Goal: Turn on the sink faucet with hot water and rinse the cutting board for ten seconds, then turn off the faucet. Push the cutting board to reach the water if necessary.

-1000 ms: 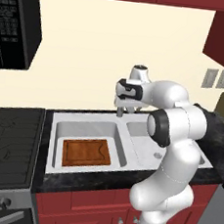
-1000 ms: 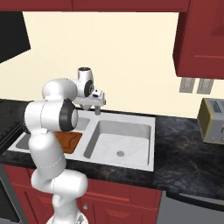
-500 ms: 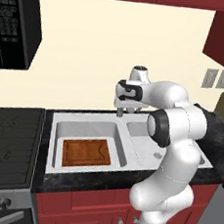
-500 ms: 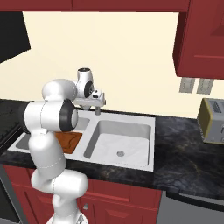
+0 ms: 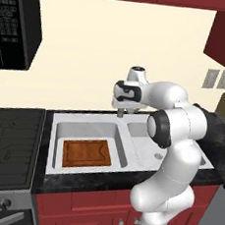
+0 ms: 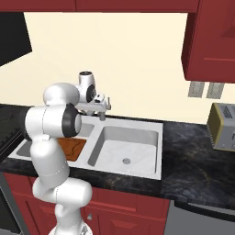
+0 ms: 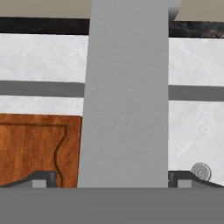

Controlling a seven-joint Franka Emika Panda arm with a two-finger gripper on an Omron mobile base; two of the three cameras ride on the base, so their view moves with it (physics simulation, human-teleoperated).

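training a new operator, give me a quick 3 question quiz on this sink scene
1. True or false: the cutting board lies in the basin without the round drain.
2. Where is the gripper? A) at the faucet B) on the board C) over the toaster
3. Fill in: no ____ stream runs into the sink.

Key: 1 true; 2 A; 3 water

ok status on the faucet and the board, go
Gripper at sink faucet, fingertips either side of it, open. Cutting board flat in the sink, deep basin. No water visible. Nothing in the way.
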